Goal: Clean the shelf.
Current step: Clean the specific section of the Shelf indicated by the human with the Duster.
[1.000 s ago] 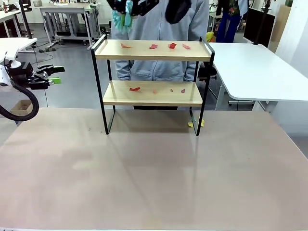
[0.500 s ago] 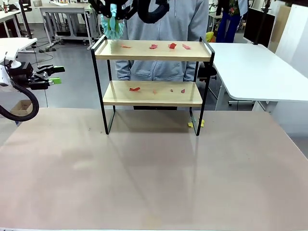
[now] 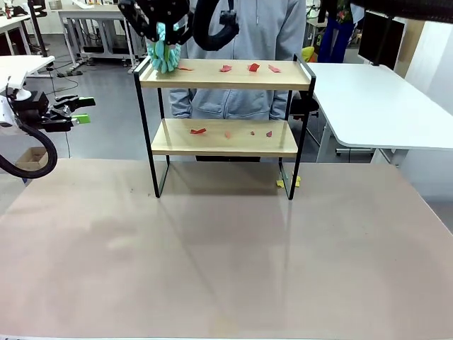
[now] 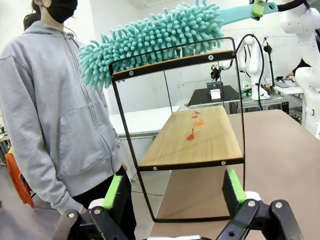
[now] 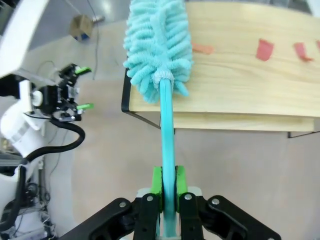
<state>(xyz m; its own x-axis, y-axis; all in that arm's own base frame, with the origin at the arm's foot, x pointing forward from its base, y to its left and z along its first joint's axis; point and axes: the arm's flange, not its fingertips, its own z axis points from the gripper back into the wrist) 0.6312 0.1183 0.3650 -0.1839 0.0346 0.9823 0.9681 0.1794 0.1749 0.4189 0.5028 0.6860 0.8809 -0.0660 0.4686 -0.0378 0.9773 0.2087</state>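
Note:
The shelf [image 3: 212,79] stands at the table's far side, with small red scraps [image 3: 253,67] on its top board and others [image 3: 198,131] on the lower board. My right gripper [image 3: 168,25] reaches in from above, shut on the handle of a teal fluffy duster [image 3: 164,55] whose head rests at the top board's left end. In the right wrist view the duster [image 5: 159,47] lies over that end of the board [image 5: 235,80], left of the scraps [image 5: 265,49]. My left gripper [image 3: 81,110] hovers open far left, off the table, facing the shelf [image 4: 210,145].
A person in a grey hoodie [image 3: 233,99] stands right behind the shelf. A white table [image 3: 375,99] sits at the right rear. A small yellow scrap [image 3: 282,183] lies by the shelf's right front leg. The brown tabletop [image 3: 226,248] stretches in front.
My right gripper has carried the duster down and leftward, from above the shelf onto the left end of the top board. The left arm has stayed still.

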